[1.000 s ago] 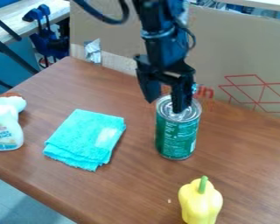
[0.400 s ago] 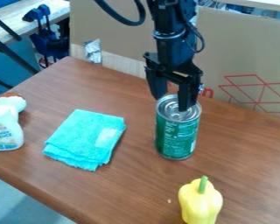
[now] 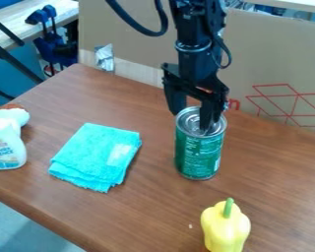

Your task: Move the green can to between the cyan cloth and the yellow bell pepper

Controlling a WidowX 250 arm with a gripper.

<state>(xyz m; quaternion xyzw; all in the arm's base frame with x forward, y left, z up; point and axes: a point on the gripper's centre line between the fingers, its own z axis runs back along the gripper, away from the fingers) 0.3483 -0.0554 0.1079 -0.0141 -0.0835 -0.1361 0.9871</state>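
A yellow bell pepper (image 3: 224, 227) stands at the near edge of a brown wooden bench (image 3: 147, 216), with a white bottle (image 3: 6, 147) at far left and a folded turquoise cloth (image 3: 96, 156) lying flat between bottle and can. The green can (image 3: 198, 153) stands upright right of the cloth, beyond the pepper. Rigid, smooth-sided and probably weighty if full, it should resist squeezing but could slip in a loose grip; the best hold looks to be square across opposite sides, just below the metal rim. Above it hangs the black pincer (image 3: 192, 120), its fingers parted and gripping nothing, one by the rim's left side, the other over the lid; whether either touches metal cannot be told. Behind, a cardboard sheet (image 3: 272, 64) backs the bench.
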